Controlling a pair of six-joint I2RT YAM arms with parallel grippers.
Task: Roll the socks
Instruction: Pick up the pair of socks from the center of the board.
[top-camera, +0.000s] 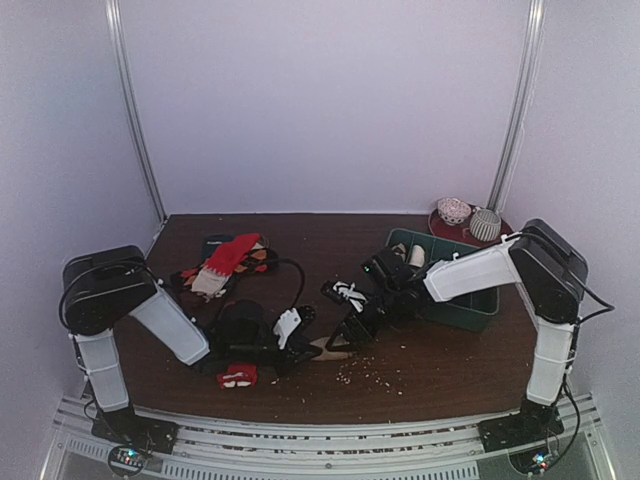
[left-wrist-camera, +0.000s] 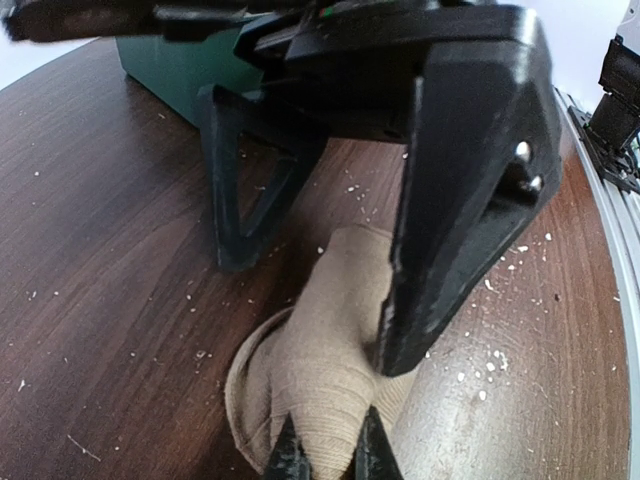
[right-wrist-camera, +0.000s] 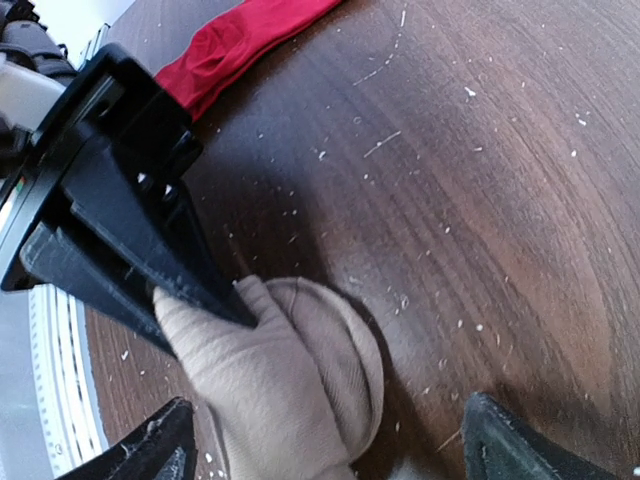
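Observation:
The tan sock (top-camera: 331, 348) lies partly rolled on the wooden table near the front middle. My left gripper (top-camera: 300, 330) is shut on one end of it; in the left wrist view its fingertips (left-wrist-camera: 290, 458) pinch the ribbed end of the sock (left-wrist-camera: 320, 370). My right gripper (top-camera: 350, 328) is open and straddles the other part of the sock (right-wrist-camera: 290, 380). One of its fingers (left-wrist-camera: 470, 180) touches the sock's side. The red sock (top-camera: 238, 376), with white marks, lies bunched near the front edge by the left arm and shows in the right wrist view (right-wrist-camera: 240, 40).
A pile of loose red, white and dark socks (top-camera: 228, 262) lies at the back left. A green bin (top-camera: 470, 305) stands at the right behind the right gripper. A red plate (top-camera: 500, 235) with rolled bundles sits at the back right. Lint specks (top-camera: 365, 375) dot the table.

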